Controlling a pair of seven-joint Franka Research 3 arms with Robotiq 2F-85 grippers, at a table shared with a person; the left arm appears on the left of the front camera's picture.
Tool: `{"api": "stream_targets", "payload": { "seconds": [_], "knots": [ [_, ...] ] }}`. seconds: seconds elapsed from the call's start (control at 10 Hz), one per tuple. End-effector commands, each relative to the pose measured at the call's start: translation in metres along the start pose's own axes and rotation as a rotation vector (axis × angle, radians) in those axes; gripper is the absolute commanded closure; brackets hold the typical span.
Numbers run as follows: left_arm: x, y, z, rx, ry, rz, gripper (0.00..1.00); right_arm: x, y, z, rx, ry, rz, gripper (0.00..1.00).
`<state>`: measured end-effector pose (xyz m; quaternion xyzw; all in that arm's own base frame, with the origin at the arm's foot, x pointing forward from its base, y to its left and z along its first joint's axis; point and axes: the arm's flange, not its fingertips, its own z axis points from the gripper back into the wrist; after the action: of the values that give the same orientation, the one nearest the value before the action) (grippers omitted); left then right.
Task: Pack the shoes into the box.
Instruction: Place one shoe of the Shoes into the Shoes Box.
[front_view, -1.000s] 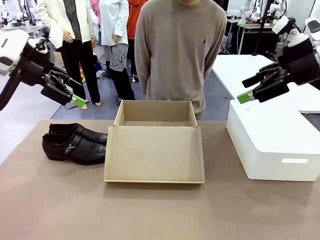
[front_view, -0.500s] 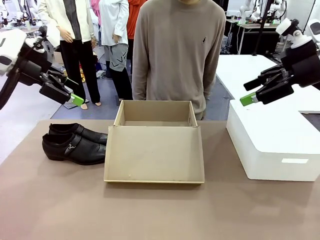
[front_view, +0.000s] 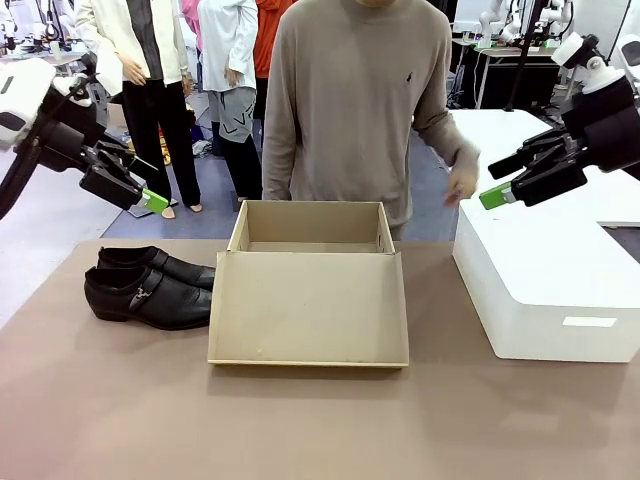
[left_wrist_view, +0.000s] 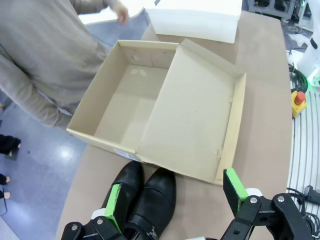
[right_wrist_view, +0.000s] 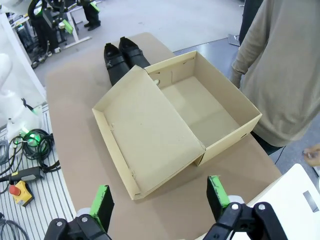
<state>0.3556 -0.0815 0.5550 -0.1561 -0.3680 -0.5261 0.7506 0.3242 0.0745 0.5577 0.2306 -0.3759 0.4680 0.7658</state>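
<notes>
Two black shiny shoes (front_view: 150, 285) lie side by side on the brown table, left of the box (front_view: 310, 215). The tan cardboard box stands open in the middle, bare inside, with its lid (front_view: 308, 310) folded flat toward me. My left gripper (front_view: 142, 182) hangs open in the air above and behind the shoes. In the left wrist view the shoes (left_wrist_view: 145, 200) sit just beyond my left gripper (left_wrist_view: 174, 197), with the box (left_wrist_view: 125, 95) farther on. My right gripper (front_view: 500, 180) hovers open over the white block. The right wrist view looks down past my right gripper (right_wrist_view: 160, 196) at the box (right_wrist_view: 200, 110) and shoes (right_wrist_view: 120, 60).
A large white block (front_view: 540, 290) stands on the table to the right of the box. A person in a beige sweater (front_view: 355, 100) stands at the far edge behind the box, one hand (front_view: 462, 180) held out near my right gripper. Bare table stretches in front of the lid.
The person's arm has swung out from behind the back, bringing a hand near the white block. My right gripper has held almost still; the left one barely shifted.
</notes>
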Motion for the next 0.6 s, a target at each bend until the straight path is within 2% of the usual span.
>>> {"api": "stream_targets", "payload": {
  "seconds": [0.0, 0.5],
  "knots": [
    [-0.0019, 0.0026, -0.0005, -0.010, -0.016, -0.013, 0.00, 0.0000, -0.0035, -0.0018, 0.013, -0.017, 0.022, 0.00],
    [-0.0001, 0.0001, 0.0001, 0.000, 0.000, 0.000, 0.00, 0.0000, -0.0035, -0.0018, 0.013, -0.017, 0.022, 0.00]
  ]
}}
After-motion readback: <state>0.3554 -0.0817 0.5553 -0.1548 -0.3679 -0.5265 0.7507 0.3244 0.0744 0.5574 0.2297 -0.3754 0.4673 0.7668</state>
